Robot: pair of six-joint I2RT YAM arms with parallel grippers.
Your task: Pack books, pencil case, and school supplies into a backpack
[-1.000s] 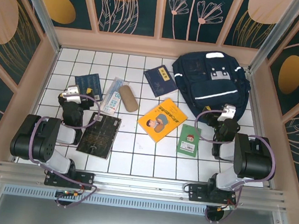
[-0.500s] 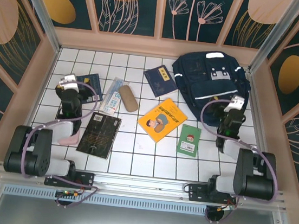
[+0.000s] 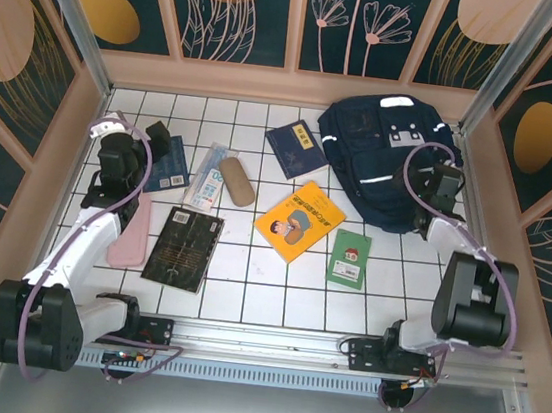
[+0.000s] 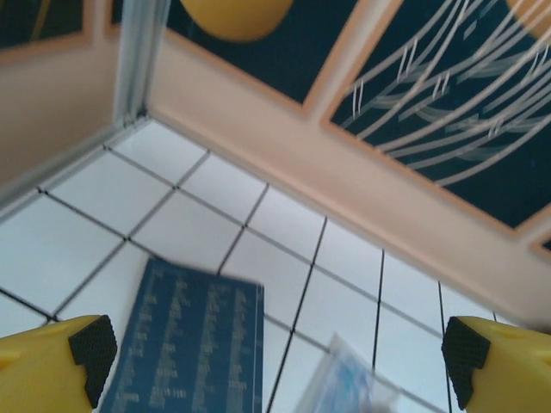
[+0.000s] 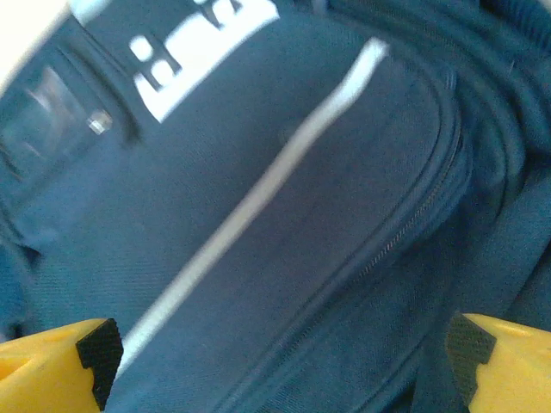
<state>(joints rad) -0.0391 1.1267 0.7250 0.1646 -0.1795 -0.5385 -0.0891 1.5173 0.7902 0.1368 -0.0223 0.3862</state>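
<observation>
Left claw (image 4: 275, 366) and right claw (image 5: 284, 360) farther out, jaws wide

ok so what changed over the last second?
The left gripper reached out toward the far wall and is now above the navy book. The right gripper reached out over the backpack. Both are open and have taken hold of nothing. The yellow book, black book and backpack have not moved.

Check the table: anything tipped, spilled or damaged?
Nothing stands out. The books and the clear packet lie flat on the table at loose angles; the backpack lies at the far right corner. No spill or damage visible.
</observation>
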